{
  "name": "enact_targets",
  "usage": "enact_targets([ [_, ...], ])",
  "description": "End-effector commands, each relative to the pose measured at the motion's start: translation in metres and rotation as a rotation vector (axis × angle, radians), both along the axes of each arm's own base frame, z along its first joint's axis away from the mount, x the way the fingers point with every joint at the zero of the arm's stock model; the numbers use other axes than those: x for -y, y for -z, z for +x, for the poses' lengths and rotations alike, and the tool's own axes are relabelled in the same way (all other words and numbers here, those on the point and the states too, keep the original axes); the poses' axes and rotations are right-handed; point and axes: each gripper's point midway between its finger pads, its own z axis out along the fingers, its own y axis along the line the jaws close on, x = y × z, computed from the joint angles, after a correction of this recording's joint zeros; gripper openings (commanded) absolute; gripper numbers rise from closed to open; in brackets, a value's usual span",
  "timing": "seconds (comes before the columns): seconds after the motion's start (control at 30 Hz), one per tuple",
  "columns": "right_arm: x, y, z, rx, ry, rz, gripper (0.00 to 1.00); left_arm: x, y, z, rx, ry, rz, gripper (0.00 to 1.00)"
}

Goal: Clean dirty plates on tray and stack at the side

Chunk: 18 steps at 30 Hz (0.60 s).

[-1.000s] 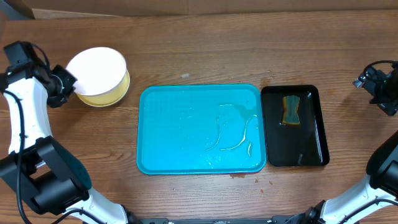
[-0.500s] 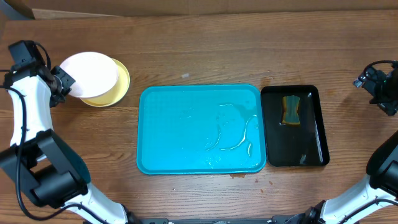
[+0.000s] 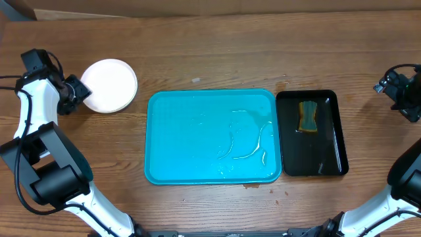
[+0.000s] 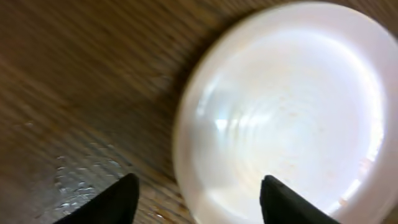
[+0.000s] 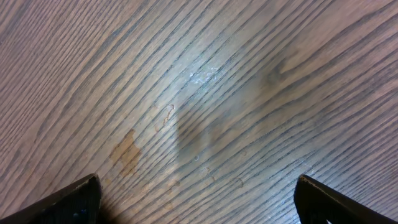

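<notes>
Plate (image 3: 110, 85) lowered flat at the side, left gripper (image 3: 79, 93) and right gripper (image 5: 198, 202) spread empty; sliding risked if brushed on withdrawal

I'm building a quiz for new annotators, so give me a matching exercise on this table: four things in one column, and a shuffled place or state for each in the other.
1. large turquoise rectangular plastic tray
2. narrow black rectangular tray
3. round white plate
4. yellow-and-green sponge

a. lies inside the black tray
b. left of the turquoise tray
c. wet streaks, no plates on it
d. right of the turquoise tray

Pairs: 1-c, 2-d, 3-b, 4-a
</notes>
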Motion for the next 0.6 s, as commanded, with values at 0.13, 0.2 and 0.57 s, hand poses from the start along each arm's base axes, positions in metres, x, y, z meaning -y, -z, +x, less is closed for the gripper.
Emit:
enact_targets([
  [0.13,0.004,-0.016,0.006,0.038,0.001,-0.025,1.0,0.066,-0.067,0.031,0.284,0.319,-0.236,0.72],
  [0.2,0.004,-0.015,0.006,0.038,0.001,-0.025,1.0,0.079,-0.084,0.034,0.343,0.373,-0.268,0.73],
  [0.57,0.004,-0.015,0.006,0.038,0.001,-0.025,1.0,0.099,-0.098,0.035,0.355,0.385,-0.295,1.0],
])
